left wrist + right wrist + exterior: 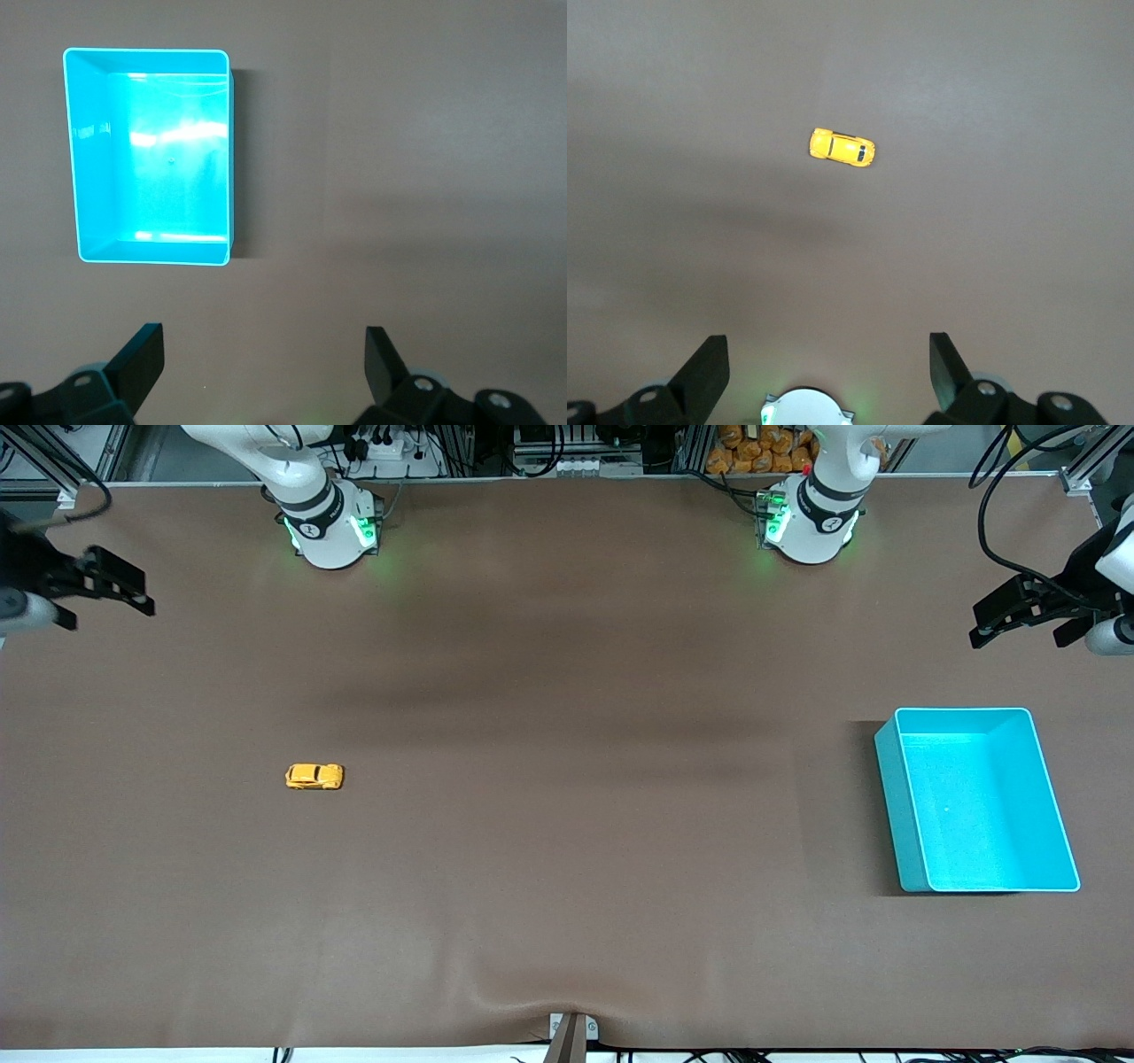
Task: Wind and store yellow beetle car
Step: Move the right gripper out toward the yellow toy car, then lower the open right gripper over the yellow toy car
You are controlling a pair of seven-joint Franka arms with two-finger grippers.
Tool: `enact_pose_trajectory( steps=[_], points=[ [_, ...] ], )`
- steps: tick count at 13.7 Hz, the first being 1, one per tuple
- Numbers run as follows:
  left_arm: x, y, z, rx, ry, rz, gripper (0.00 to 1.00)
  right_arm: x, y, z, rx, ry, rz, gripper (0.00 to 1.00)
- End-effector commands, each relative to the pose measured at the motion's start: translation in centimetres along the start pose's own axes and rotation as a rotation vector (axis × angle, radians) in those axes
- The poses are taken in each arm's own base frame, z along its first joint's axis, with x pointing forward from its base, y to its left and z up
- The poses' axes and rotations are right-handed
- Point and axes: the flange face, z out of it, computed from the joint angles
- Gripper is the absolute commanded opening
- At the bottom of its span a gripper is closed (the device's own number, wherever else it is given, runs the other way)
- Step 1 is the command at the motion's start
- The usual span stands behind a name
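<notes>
The yellow beetle car (314, 777) is a tiny toy standing alone on the brown table toward the right arm's end; in the right wrist view the car (842, 148) lies well clear of the fingers. My right gripper (124, 584) hangs open and empty high over the table's edge at that end, its fingers spread wide (828, 354). My left gripper (1001, 615) hangs open and empty in the air at the left arm's end, with nothing between its fingers (264, 354).
An empty cyan bin (983, 815) sits toward the left arm's end, also seen as the bin (151, 159) in the left wrist view. The two arm bases (328, 527) (811, 518) stand along the table's edge farthest from the front camera. A metal bracket (571, 1036) sits at the nearest edge.
</notes>
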Motion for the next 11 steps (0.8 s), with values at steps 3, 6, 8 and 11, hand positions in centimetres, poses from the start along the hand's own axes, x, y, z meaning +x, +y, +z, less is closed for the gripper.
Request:
enact_pose_trajectory(
  steps=[3,6,8,11],
  points=[
    [-0.1,0.1,-0.4,-0.016,-0.005,0.012,1.00,3.5,-1.8,8.5,-0.060,-0.027,-0.397,1.00],
    [-0.1,0.1,-0.4,-0.016,-0.005,0.010,1.00,4.1,-0.6,14.0,-0.084,0.020,-0.667,1.00],
    [-0.1,0.1,-0.4,-0.016,-0.005,0.010,1.00,4.9,-0.5,17.9,-0.093,0.029,-0.818,1.00],
    [-0.1,0.0,-0.4,-0.016,-0.005,0.009,1.00,6.7,-0.2,23.7,-0.086,0.008,-1.036,1.00]
  ],
)
